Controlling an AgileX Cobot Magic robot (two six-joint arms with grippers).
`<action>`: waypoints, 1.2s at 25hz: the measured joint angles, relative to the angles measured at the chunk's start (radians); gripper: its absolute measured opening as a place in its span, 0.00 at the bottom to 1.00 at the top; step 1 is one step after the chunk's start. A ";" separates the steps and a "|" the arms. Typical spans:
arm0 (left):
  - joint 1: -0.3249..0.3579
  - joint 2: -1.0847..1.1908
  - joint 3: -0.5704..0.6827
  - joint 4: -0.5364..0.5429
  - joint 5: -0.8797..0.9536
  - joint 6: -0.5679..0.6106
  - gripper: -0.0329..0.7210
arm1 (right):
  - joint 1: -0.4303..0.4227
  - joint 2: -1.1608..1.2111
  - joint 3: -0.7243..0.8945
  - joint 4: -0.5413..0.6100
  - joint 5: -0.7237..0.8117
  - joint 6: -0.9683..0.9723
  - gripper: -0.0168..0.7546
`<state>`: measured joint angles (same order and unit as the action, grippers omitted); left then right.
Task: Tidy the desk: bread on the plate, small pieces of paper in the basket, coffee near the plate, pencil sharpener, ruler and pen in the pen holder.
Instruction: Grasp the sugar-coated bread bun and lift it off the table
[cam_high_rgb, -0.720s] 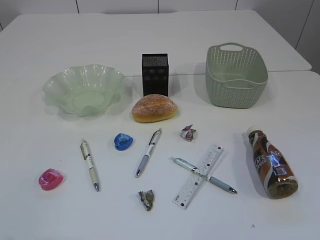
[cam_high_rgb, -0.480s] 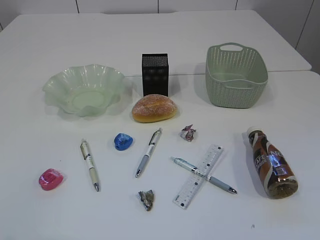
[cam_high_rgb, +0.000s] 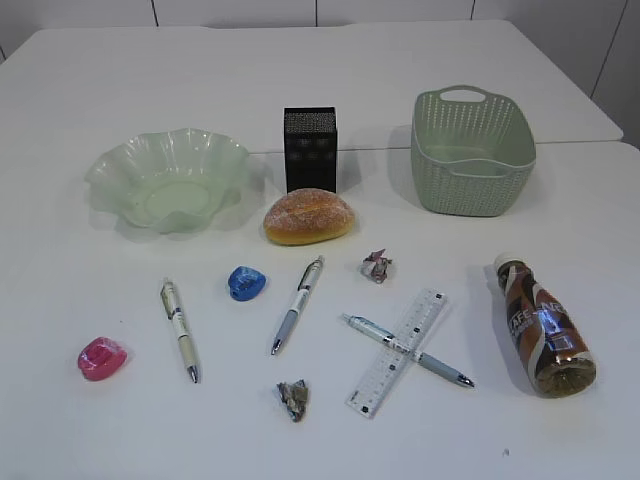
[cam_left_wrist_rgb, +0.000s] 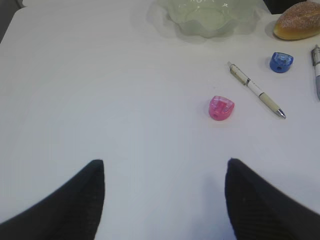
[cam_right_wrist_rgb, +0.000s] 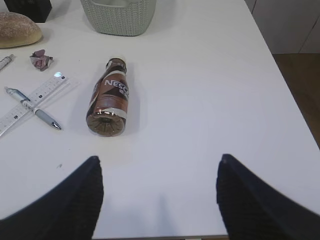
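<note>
On the white desk (cam_high_rgb: 120, 70) the bread (cam_high_rgb: 308, 216) lies in front of the black pen holder (cam_high_rgb: 310, 148), right of the ruffled green plate (cam_high_rgb: 168, 178). The basket (cam_high_rgb: 470, 150) stands at the back right. The coffee (cam_high_rgb: 542, 325) lies on its side at the right. A clear ruler (cam_high_rgb: 398, 350) has a pen (cam_high_rgb: 406, 350) across it; two more pens (cam_high_rgb: 180, 328) (cam_high_rgb: 298, 303) lie nearby. A blue pencil sharpener (cam_high_rgb: 246, 282) and a pink one (cam_high_rgb: 101, 357) lie at the left. Two paper pieces (cam_high_rgb: 376, 265) (cam_high_rgb: 293, 397) are loose. My left gripper (cam_left_wrist_rgb: 165, 162) and right gripper (cam_right_wrist_rgb: 157, 159) are open and empty, neither in the exterior view.
In the right wrist view the table's right edge (cam_right_wrist_rgb: 280, 70) and near edge (cam_right_wrist_rgb: 160, 236) are close, with floor beyond. A seam between two tabletops (cam_high_rgb: 580, 142) runs behind the basket.
</note>
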<state>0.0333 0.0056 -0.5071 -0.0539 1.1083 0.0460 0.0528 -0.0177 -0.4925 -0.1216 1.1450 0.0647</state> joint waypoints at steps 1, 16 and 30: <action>0.000 0.000 0.000 0.000 0.000 0.000 0.74 | 0.000 0.000 0.000 0.000 0.000 0.000 0.74; 0.000 0.000 0.000 0.000 0.000 0.000 0.74 | 0.000 0.000 0.000 0.008 0.000 0.000 0.74; 0.000 0.224 -0.127 0.000 0.082 0.000 0.74 | 0.000 0.208 -0.052 0.050 0.048 0.075 0.74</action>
<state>0.0333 0.2296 -0.6345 -0.0539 1.1900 0.0460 0.0528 0.1907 -0.5446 -0.0712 1.1931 0.1399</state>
